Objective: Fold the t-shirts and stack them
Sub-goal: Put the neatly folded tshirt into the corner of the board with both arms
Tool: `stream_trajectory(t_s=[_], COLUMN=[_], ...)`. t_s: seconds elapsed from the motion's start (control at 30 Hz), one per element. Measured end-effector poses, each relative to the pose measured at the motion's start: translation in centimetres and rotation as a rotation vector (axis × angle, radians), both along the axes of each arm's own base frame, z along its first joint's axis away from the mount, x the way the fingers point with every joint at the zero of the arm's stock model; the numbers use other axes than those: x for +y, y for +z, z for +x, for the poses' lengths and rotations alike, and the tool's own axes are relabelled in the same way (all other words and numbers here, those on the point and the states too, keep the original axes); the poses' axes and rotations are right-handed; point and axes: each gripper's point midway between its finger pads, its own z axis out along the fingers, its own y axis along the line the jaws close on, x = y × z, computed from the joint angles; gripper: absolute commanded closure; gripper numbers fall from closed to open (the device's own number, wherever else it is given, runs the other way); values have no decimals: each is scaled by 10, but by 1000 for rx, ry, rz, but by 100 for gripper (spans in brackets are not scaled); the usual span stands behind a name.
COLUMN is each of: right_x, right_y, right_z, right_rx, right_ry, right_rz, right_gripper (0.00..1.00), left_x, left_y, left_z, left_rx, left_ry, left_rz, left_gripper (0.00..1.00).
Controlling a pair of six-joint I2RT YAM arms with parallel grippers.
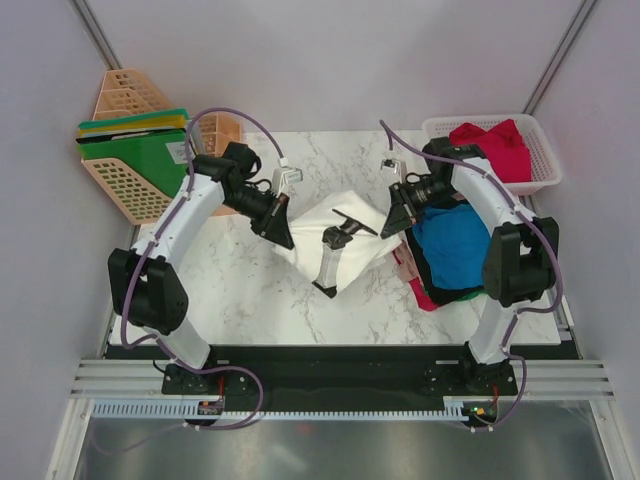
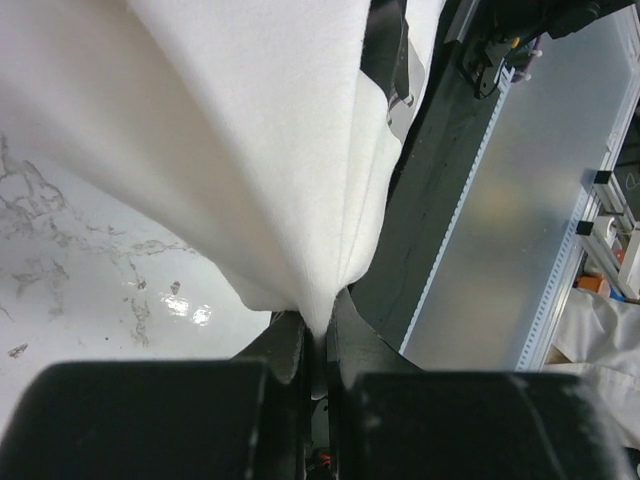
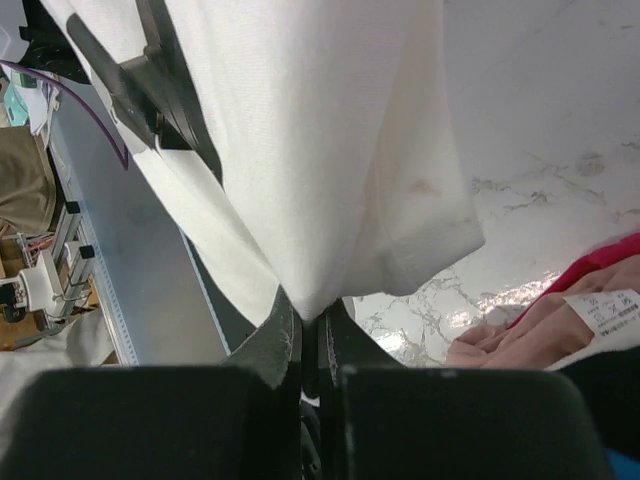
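The large white t-shirt (image 1: pixel 335 240), with a black print, hangs between my two grippers above the marble table (image 1: pixel 250 290). My left gripper (image 1: pixel 281 232) is shut on its left edge; the cloth (image 2: pixel 290 150) runs into the closed jaws in the left wrist view. My right gripper (image 1: pixel 393 222) is shut on its right edge, and the cloth (image 3: pixel 320 150) fills the right wrist view. A pile at the right holds a bright blue shirt (image 1: pixel 455 245) over black, red and pale beige ones (image 3: pixel 520 335). A red shirt (image 1: pixel 495 148) lies in the white basket.
A white mesh basket (image 1: pixel 540 135) stands at the back right. Orange mesh trays with green folders (image 1: pixel 140 160) stand at the back left. The black rail (image 1: pixel 330 365) with the arm bases runs along the table's near edge.
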Motion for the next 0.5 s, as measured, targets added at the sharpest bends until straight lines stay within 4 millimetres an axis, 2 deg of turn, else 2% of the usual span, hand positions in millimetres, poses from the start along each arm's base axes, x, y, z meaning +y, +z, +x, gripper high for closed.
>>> stream_trajectory(t_s=[0.17,0.3,0.4,0.5], right_x=[-21,-40,-58,-75], right_y=[22,38,43,41], right_z=[-6,-4,-4,-8], right_rx=[-38,-100,-135,-145], right_ry=[-31,-60,-96,-135], right_rz=[7,42,54,41], right_gripper=[100,100,100,100], left_x=[-13,-23,-39,-57], left_y=[9,21,25,21], left_z=[-6,4,14,20], left_rx=[-17,-57,-75,-70], left_ry=[-40,-57,-90,-134], left_rz=[-4,-25,-36,-34], left_gripper=[98,98,98,98])
